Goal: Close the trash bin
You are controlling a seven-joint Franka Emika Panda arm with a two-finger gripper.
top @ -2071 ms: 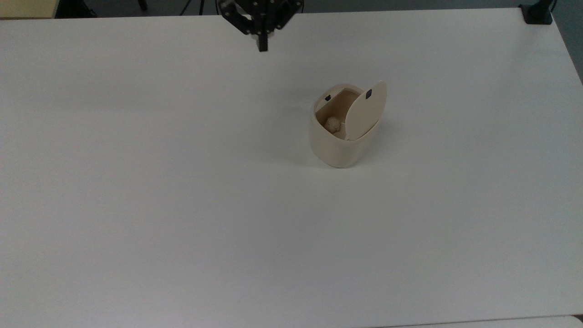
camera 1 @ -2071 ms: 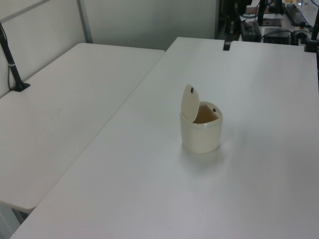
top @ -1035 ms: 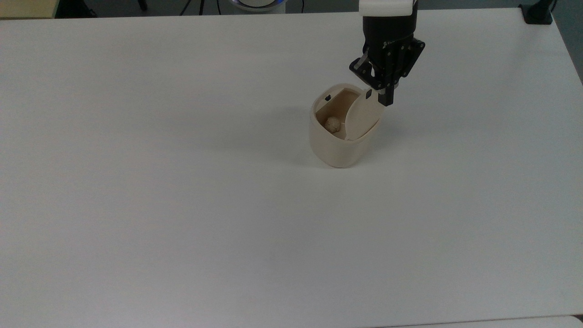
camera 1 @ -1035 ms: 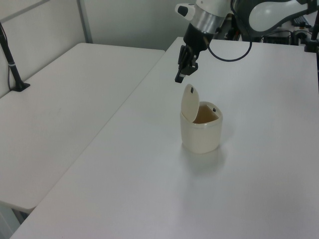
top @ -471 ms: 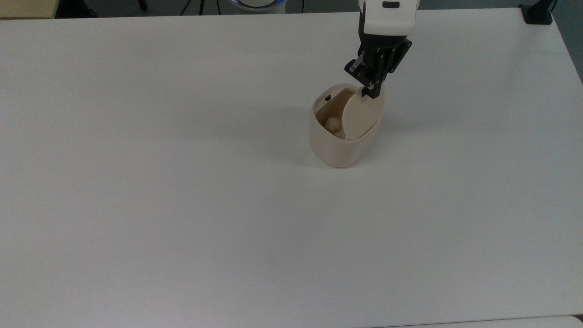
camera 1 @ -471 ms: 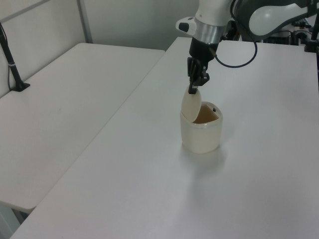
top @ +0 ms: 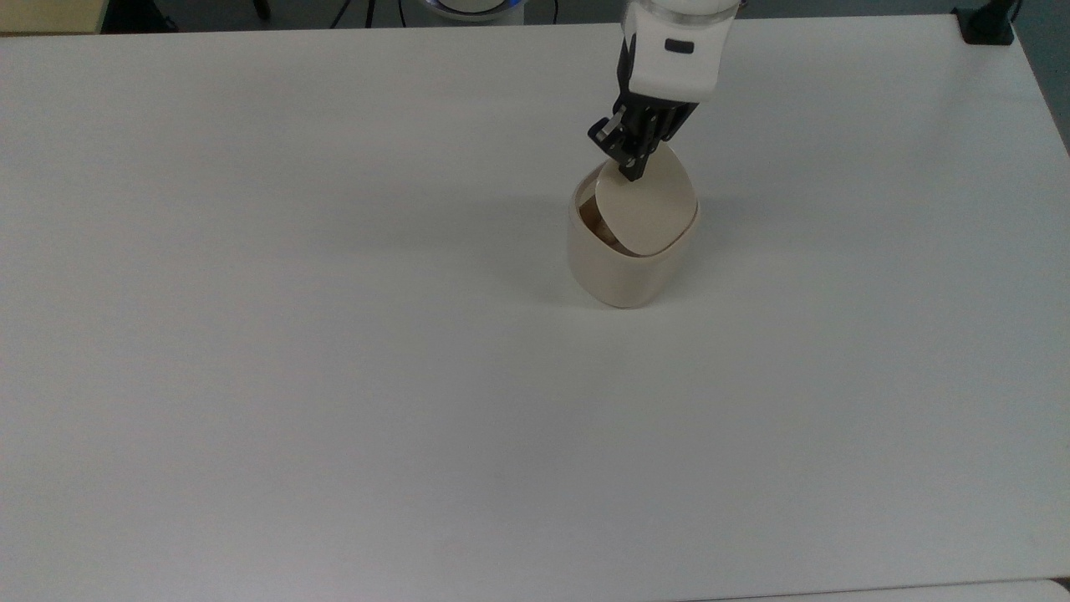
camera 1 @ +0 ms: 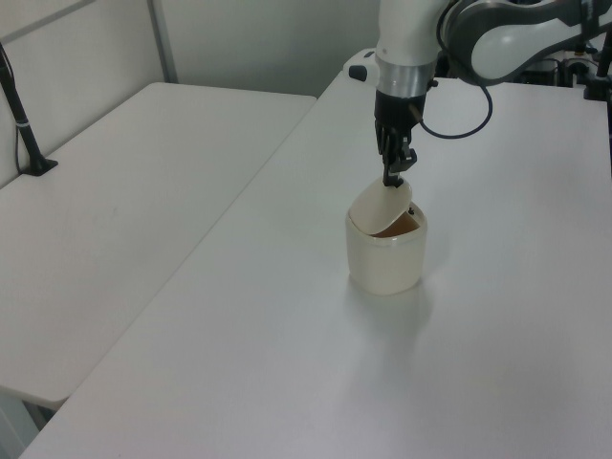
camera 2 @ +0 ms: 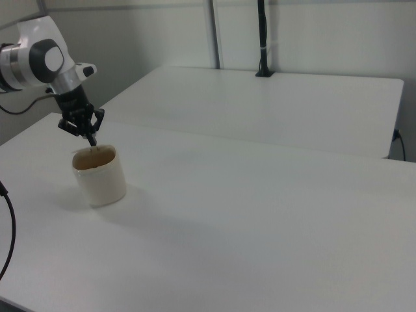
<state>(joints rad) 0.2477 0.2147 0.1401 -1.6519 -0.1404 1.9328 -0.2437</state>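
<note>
Lighting: even, diffuse, overhead; you get a faint shadow by the bin (top: pixel 629 251) on the table (top: pixel 334 376). Slight softness; no glare.

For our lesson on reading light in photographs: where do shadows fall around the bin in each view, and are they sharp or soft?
Top view: a soft, faint shadow spreads on the white table toward the top view's left of the cream plastic trash bin. Left view: a pale blurred patch lies below the bin. Right view: a diffuse shadow runs toward the right view's lower right.
</note>
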